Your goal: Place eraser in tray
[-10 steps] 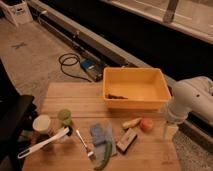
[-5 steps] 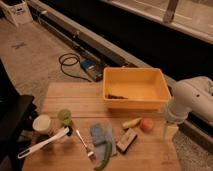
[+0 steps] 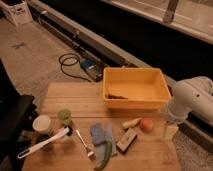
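The eraser [image 3: 127, 140], a small tan block with a dark underside, lies on the wooden table [image 3: 85, 102] near its front right. The tray [image 3: 135, 89], a large yellow-orange bin, stands at the table's back right, with a small dark item inside near its front wall. My gripper [image 3: 170, 131] hangs from the white arm [image 3: 192, 100] at the table's right edge, to the right of the eraser and apart from it, in front of the tray's right corner.
A pale yellow oblong piece [image 3: 131, 123] and an orange round thing [image 3: 146, 124] lie between eraser and tray. A blue cloth [image 3: 101, 134], fork [image 3: 85, 144], green pod [image 3: 104, 156], green cup [image 3: 64, 117], jar [image 3: 42, 126] and white spatula [image 3: 42, 142] lie to the left. A cable [image 3: 70, 64] lies on the floor.
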Motion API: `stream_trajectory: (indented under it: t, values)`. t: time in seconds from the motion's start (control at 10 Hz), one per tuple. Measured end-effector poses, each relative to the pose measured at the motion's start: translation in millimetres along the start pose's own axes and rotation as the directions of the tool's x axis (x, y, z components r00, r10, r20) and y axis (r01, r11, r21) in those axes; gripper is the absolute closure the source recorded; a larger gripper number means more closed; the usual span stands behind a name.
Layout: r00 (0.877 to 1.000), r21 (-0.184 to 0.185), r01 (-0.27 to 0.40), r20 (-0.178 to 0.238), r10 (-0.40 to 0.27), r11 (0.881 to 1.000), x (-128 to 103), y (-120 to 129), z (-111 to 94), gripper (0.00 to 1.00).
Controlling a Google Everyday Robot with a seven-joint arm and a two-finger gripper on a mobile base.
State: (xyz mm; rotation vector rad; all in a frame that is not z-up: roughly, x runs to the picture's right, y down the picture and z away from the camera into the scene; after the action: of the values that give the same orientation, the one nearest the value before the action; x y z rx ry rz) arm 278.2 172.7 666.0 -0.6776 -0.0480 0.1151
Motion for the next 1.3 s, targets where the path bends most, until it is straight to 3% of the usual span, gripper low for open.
stream_trajectory:
  t: [1.0, 1.2, 1.3]
  values:
    - [1.000, 0.008, 0.006, 0.000, -0.006, 1.000, -0.5, -0.6, -2.5, 0.20]
    - [0.995, 0.025, 0.094, -0.032, -0.093, 0.995, -12.0, -5.5, -16.0, 0.20]
    - [0.985, 0.021, 0.162, -0.060, -0.161, 0.987, -26.4, -4.6, -20.7, 0.20]
